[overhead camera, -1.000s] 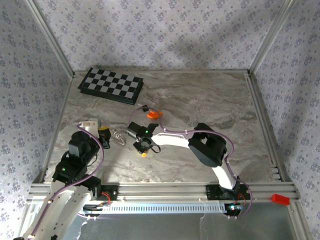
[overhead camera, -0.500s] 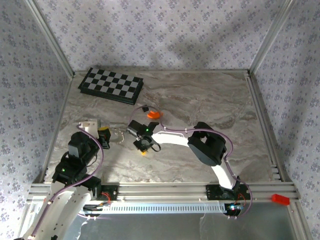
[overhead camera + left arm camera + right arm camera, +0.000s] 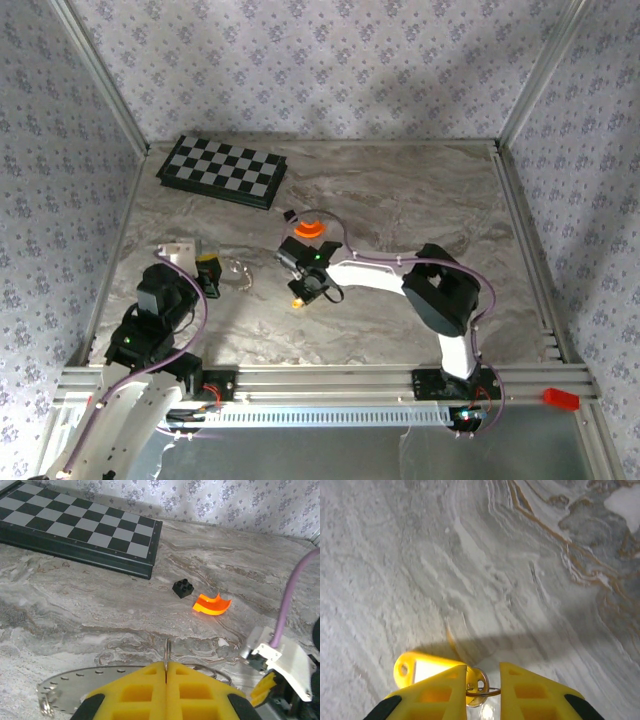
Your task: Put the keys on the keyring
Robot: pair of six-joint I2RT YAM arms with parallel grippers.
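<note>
Grey-veined marble tabletop lies open far and right; a flat black-and-grey checkered board sits far left. Near left, the left gripper, pressed together, pinches the spiky silvery metal keyring. At mid-table the right gripper pinches the tiny yellow-orange key.

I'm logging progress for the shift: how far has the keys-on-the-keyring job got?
Done: the left gripper is shut on the keyring, and the right gripper appears closed on the keys, their yellow tag beside its fingers. In hand: moving the right gripper away from the left one; seen from above, a gap separates them. Left: threading the keys onto the keyring.
</note>
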